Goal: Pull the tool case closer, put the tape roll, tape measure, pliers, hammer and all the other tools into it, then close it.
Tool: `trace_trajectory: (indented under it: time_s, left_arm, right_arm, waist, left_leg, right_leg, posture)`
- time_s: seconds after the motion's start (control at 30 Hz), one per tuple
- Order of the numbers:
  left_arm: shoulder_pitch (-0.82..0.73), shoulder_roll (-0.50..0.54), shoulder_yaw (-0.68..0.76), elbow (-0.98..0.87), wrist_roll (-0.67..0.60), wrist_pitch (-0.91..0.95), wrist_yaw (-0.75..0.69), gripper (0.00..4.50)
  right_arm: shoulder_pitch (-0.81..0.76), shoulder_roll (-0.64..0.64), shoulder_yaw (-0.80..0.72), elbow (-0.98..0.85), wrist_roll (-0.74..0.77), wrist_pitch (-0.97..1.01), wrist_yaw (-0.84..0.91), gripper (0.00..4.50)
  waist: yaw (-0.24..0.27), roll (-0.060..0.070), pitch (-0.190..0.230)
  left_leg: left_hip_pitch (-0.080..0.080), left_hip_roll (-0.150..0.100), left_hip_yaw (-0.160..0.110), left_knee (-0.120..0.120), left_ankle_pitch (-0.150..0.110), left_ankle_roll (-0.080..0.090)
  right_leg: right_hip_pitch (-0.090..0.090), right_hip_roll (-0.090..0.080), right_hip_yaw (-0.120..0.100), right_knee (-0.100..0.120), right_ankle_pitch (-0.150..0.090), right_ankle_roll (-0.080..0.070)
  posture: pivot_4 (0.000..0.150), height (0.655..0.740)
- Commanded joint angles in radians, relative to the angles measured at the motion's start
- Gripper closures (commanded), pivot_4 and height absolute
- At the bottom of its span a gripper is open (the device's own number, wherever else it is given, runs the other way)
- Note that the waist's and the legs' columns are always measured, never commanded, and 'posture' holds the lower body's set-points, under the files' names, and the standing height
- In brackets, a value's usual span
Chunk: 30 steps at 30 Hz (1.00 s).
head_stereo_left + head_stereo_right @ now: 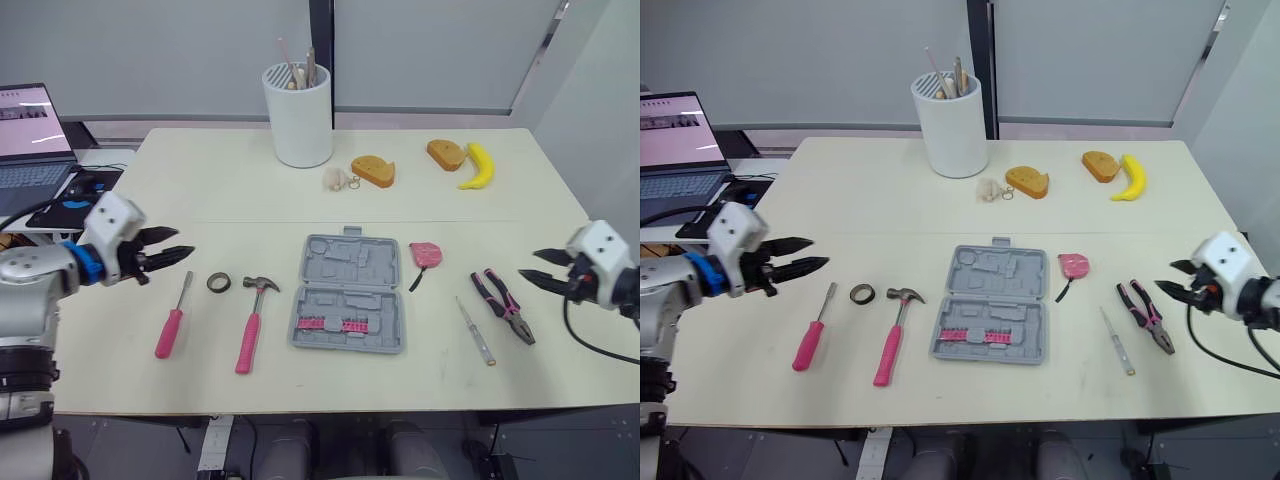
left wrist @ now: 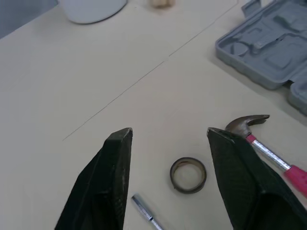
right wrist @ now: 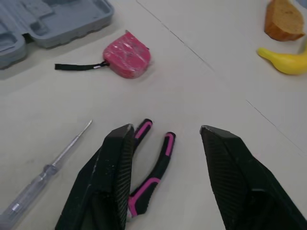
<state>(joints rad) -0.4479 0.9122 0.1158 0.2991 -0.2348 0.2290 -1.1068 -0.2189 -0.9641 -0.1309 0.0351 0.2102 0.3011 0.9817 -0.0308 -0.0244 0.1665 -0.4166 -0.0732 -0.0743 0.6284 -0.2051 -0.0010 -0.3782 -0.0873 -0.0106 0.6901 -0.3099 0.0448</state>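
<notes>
A grey tool case (image 1: pixel 349 293) lies open in the middle of the table, pink bits in its near half. Left of it lie a pink-handled hammer (image 1: pixel 250 328), a dark tape roll (image 1: pixel 219 282) and a pink-handled screwdriver (image 1: pixel 172 322). To its right are a pink tape measure (image 1: pixel 426 254), a clear-handled screwdriver (image 1: pixel 477 331) and pink-and-black pliers (image 1: pixel 504 305). My left gripper (image 1: pixel 180 257) hovers open, left of the tape roll (image 2: pixel 188 175). My right gripper (image 1: pixel 533 267) hovers open just right of the pliers (image 3: pixel 152 177).
A white cup (image 1: pixel 298 115) holding sticks stands at the back. Two bread pieces (image 1: pixel 374 171) (image 1: pixel 445 154), a banana (image 1: pixel 478 167) and a small keyring figure (image 1: pixel 335 179) lie behind the case. A laptop (image 1: pixel 30 138) sits off the table's left edge.
</notes>
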Motion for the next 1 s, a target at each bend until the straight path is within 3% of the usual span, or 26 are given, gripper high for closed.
trace_trajectory:
  time_s: [0.03,0.13,0.27,0.57,1.0]
  left_arm:
    - [-0.034,-0.020,-0.055,-0.060,0.032,-0.021,-0.002,3.48]
    - [-0.076,-0.110,-0.163,-0.044,0.088,-0.067,0.011,4.46]
    - [-0.120,-0.187,-0.253,0.025,0.175,-0.136,0.026,4.50]
    - [-0.170,-0.251,-0.361,0.160,0.304,-0.245,0.053,4.50]
    - [-0.243,-0.338,-0.407,0.310,0.400,-0.286,0.109,4.50]
  right_arm:
    - [-0.044,0.011,0.062,-0.083,-0.035,0.012,-0.007,3.07]
    - [-0.134,0.052,0.197,-0.048,-0.168,-0.036,-0.052,3.71]
    - [-0.191,0.112,0.294,-0.023,-0.244,-0.049,-0.063,4.46]
    - [-0.211,0.212,0.399,-0.028,-0.317,-0.028,-0.075,4.48]
    - [-0.293,0.306,0.475,0.133,-0.406,-0.099,-0.077,4.48]
  waist:
    - [-0.001,0.000,0.000]
    - [-0.001,0.000,0.000]
    - [0.001,0.000,0.000]
    - [-0.001,-0.001,0.001]
    - [-0.003,-0.001,0.001]
  left_leg:
    - [0.000,0.000,0.000,0.000,0.000,0.000]
    - [0.000,0.000,0.000,0.000,0.000,0.000]
    - [0.000,-0.001,0.000,0.001,0.000,0.000]
    - [-0.001,-0.002,0.000,0.002,0.000,0.000]
    - [-0.001,-0.002,0.000,0.002,0.000,0.000]
  right_leg:
    - [0.000,0.000,0.000,0.000,0.000,0.000]
    - [0.000,0.001,0.000,0.000,0.000,0.000]
    - [0.000,0.001,-0.001,0.000,0.000,0.001]
    - [-0.001,0.002,-0.001,0.000,0.000,0.001]
    - [-0.002,0.005,-0.001,0.002,0.001,0.001]
  posture:
    - [0.150,0.7400]
    - [0.150,0.7400]
    - [0.150,0.7400]
    - [0.150,0.7400]
    - [0.150,0.7400]
